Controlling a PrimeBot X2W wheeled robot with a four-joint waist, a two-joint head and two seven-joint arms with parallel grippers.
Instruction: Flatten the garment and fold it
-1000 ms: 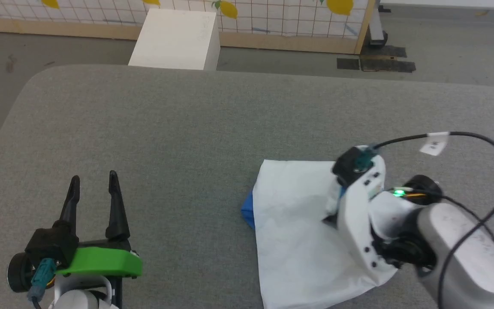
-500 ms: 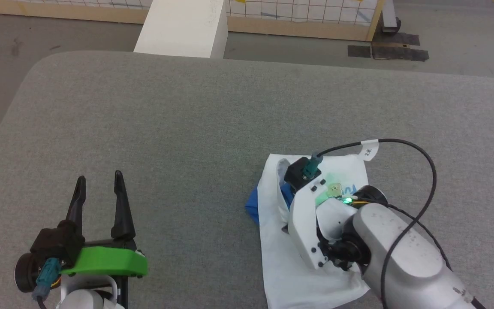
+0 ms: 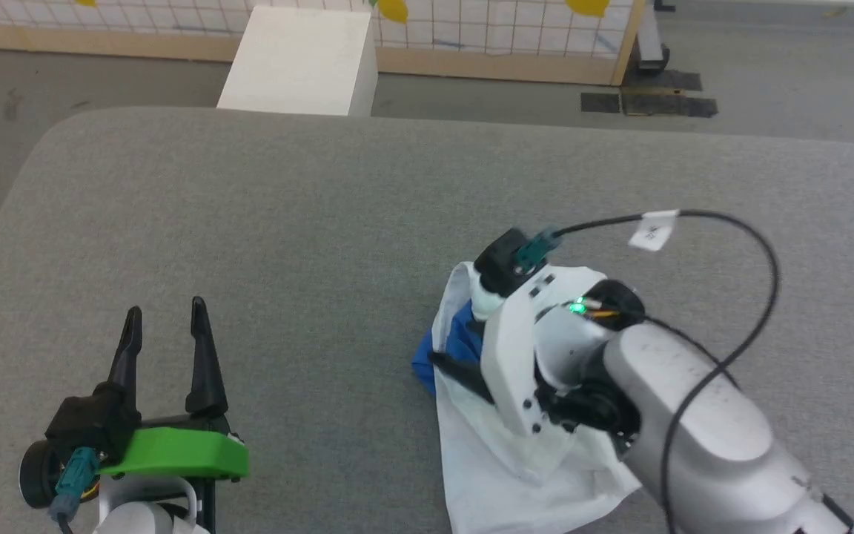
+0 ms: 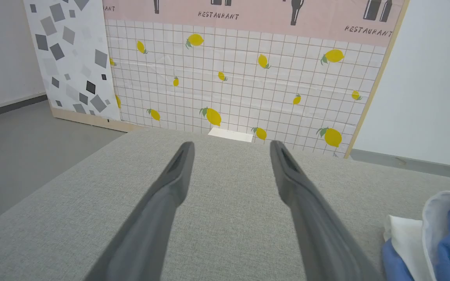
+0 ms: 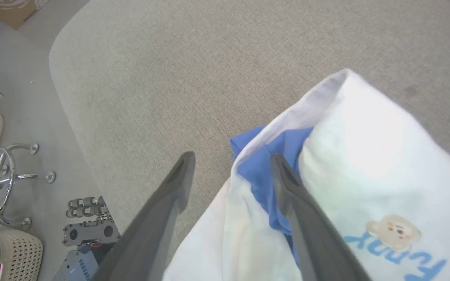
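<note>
Partly hidden under right arm, garment bunched, right claw spread, perhaps grazing it, left claw spread.

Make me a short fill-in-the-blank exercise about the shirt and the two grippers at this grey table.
The garment on the grey table is white and ____.
The right gripper, over the garment's edge, stands ____.
The print on the garment shows a small ____.
The left gripper holds ____.
Missing words: blue; open; bear; nothing.
</note>
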